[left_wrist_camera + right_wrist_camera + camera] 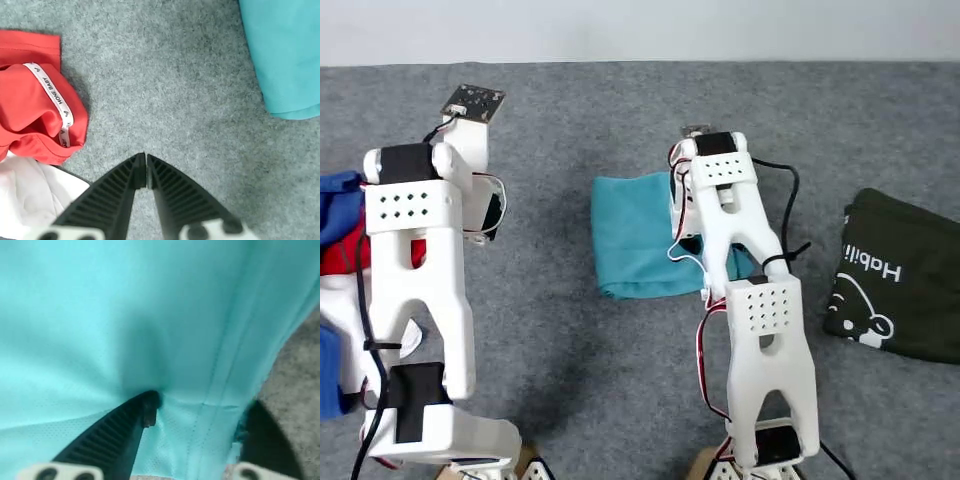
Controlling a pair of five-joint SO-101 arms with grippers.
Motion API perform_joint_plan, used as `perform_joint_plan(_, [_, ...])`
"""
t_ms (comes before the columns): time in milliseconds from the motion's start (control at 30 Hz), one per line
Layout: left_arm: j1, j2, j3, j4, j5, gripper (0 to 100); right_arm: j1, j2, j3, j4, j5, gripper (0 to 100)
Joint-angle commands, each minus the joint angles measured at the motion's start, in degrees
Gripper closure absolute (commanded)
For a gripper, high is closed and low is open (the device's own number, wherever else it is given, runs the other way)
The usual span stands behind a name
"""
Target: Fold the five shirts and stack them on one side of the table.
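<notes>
My right claw is spread wide over the teal shirt. One finger presses into the cloth and the other sits at the hem, where the grey counter begins. The jaws have not closed on the cloth. My left claw is pinched to a narrow point with nothing in it, hanging over bare counter between the teal shirt and the pile at 9 o'clock.

The teal shirt lies at the middle of the counter, partly folded. I judge its long axis runs from 9 to 3 o'clock, with a rounded fold along its 6 o'clock edge. Its 3 o'clock end is under my right arm, so I cannot tell which way the collar points.

To do this fold well, I should close on the hem with both layers between the jaws, not just the top one. I should then lift only enough to clear the counter and carry that end across the short way, so the edges meet squarely. My left claw could pin the far side to stop the cloth sliding.

The dark green shirt lies folded at 3 o'clock. The red shirt, white shirt and blue shirt lie crumpled at 9 o'clock, not yet folded.
</notes>
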Motion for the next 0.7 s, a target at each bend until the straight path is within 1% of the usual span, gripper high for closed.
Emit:
perform_joint_plan(0, [-0.2, -2.6, -0.2, 1.4, -0.4, 99, -2.0, 1.7, 0.4, 0.5, 0.1, 99.5])
perform_joint_plan(67, [-0.2, -2.8, -0.2, 1.4, -0.4, 99, -1.7, 1.5, 0.4, 1.5, 1.3, 97.9])
perform_joint_plan(167, [-0.2, -2.9, -0.2, 1.4, -0.4, 99, 0.0, 0.7, 0.3, 3.0, 2.9, 98.9])
perform_joint_plan(300, [-0.2, -2.9, -0.2, 1.4, -0.4, 99, 4.4, -2.9, -0.2, 4.7, 7.9, 98.8])
perform_joint_plan(367, [-0.2, -2.9, -0.2, 1.4, -0.4, 99, 7.6, -5.6, -0.4, 4.5, 12.1, 98.8])
perform_joint_plan(433, [-0.2, -2.9, -0.2, 1.5, -0.4, 99, 10.8, -7.9, -0.4, 3.7, 20.9, 98.8])
perform_joint_plan(533, [-0.2, -2.9, -0.2, 1.5, -0.4, 99, 14.9, -9.5, -0.4, 0.8, 38.6, 98.8])
perform_joint_plan(667, [-0.1, -2.9, -0.2, 1.5, -0.4, 99, 18.4, -10.1, -0.5, -6.1, 57.0, 98.8])
